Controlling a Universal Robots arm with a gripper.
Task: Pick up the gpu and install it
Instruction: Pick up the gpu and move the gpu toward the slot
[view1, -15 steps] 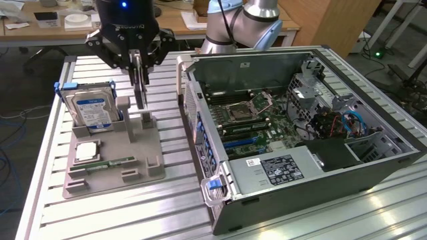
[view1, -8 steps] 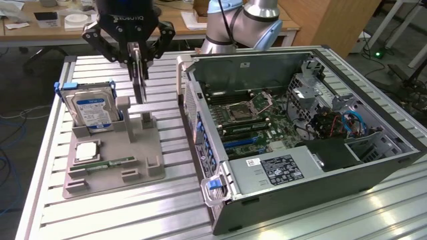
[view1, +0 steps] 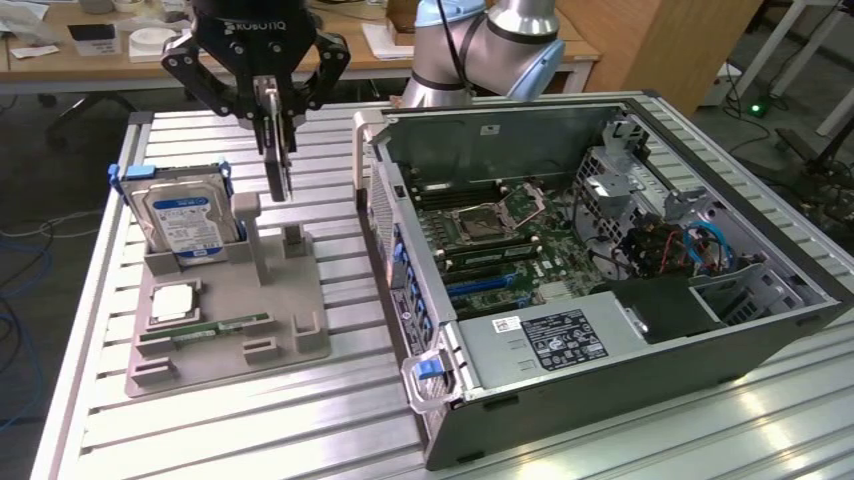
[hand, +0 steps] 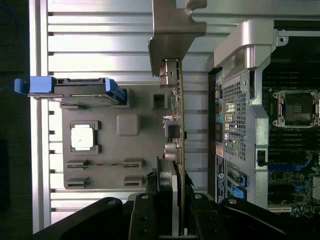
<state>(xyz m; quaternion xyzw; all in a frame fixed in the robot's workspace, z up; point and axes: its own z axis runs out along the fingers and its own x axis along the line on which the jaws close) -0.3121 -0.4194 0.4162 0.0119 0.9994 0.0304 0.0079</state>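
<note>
**Item 1 – hand** (view1: 274, 102) (hand: 172, 195): black, two-fingered, on the grey robot arm (view1: 487, 45). It points down over the far part of the tray. The fingers are drawn in narrow and clamped on the gpu.

**Item 2 – gpu** (view1: 278, 165) (hand: 178, 117): thin dark card, held on edge and upright. It hangs above the tray's upright post (view1: 288, 245) and looks clear of it. It is outside the computer case, just to the exterior view's left of the case wall. In the wrist view its silver bracket (hand: 172, 35) is at the end away from the fingers.

**Item 3 – tray** (view1: 287, 345) (hand: 107, 160): grey moulded holder, flat on the counter.

**Item 4 – hard drive** (view1: 187, 225) (hand: 82, 91): silver with a blue-white label and blue side rails. It stands upright in a slot at the tray's far left in the exterior view.

**Item 5 – processor chip** (view1: 174, 300) (hand: 82, 137): square, seated in a tray pocket.

**Item 6 – memory stick** (view1: 224, 327): green, lying near the tray's near edge.

**Item 7 – computer case** (view1: 694, 345) (hand: 237, 55): lying open on the exterior view's right, with the motherboard (view1: 514, 245) exposed.

**Item 8 – counter** (view1: 267, 435): slatted aluminium, carrying the tray and case.
</note>
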